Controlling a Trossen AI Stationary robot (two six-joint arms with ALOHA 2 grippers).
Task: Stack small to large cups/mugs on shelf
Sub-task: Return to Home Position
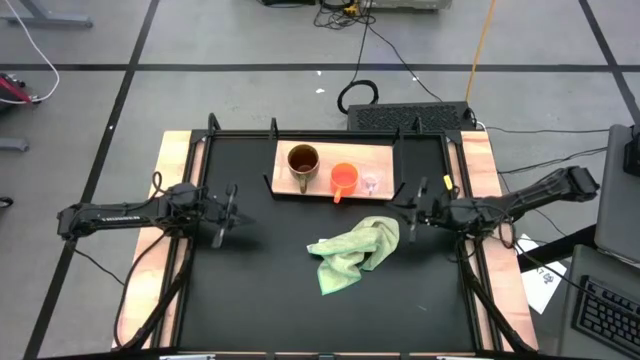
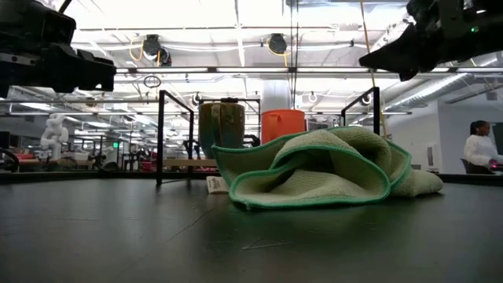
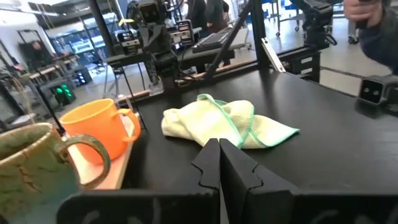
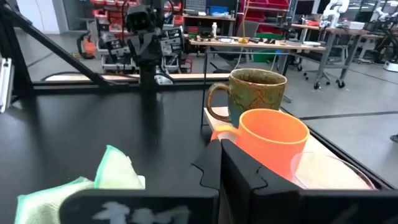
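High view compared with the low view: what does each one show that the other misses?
Only the high view shows the clear glass cup standing on the wooden shelf beside the orange cup, and both arms whole: the left end effector hangs over the table's left side and the right end effector over its right. Only the low view shows the room behind the table, with a person at the far right. Both show the brown mug, the orange cup and the green cloth.
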